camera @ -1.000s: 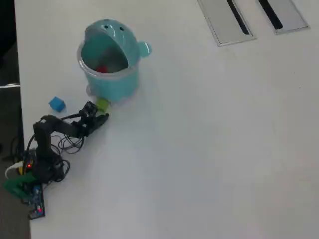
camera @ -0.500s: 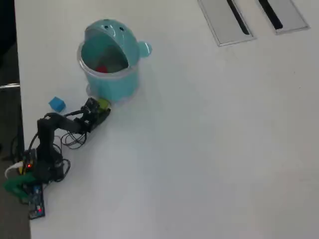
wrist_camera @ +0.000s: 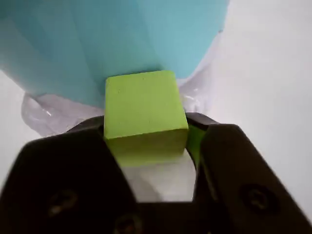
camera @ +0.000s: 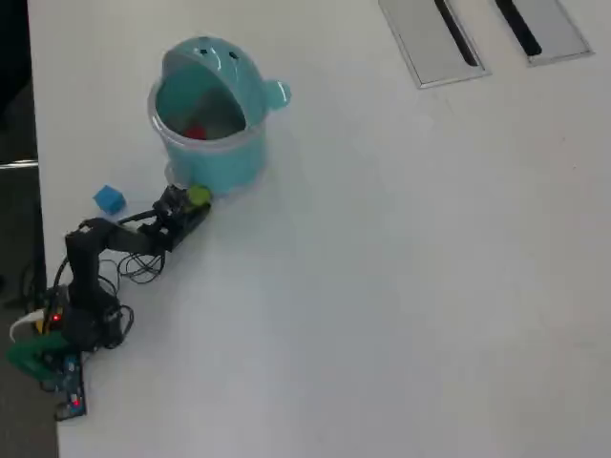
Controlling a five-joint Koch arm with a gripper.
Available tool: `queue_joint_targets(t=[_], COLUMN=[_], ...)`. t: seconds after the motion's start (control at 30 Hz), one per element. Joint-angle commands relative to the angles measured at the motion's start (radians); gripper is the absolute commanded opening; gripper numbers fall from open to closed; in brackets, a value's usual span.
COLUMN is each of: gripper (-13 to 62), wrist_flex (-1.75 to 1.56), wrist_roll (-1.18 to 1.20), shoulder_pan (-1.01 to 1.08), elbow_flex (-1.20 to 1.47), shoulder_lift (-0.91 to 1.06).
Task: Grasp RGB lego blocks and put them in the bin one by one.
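Fingers pinch your small yellow-green cube block (low, beside round teal plastic bin); lift w/o clearance and you'll hit its wall.

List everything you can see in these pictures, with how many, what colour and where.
Bin: one, teal, animal-shaped with a clear rim, upper left of the overhead view.
Red lego block: one, inside the bin.
Yellow-green lego block: one, between the pincer's jaws, right at the bin's base.
Blue lego block: one, on the table left of the bin.
Table: one, white.
Grey slotted panels: two, top right of the table.
Circuit boards: green and blue, beside the arm's base.
Arm: one, black, lower left.
Pincer: one, black, closed on the yellow-green lego block.
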Motion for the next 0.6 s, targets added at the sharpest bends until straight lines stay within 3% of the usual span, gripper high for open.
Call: queue_joint_targets(t=[0.0,0.57], gripper=[16.5,16.5], wrist_flex=[-0.064,0.304], wrist_roll=[0.052,0.052], shoulder_pan=[0.011,0.009], elbow_flex=[-0.006,0.127], shoulder_lift=[0.115,0.675])
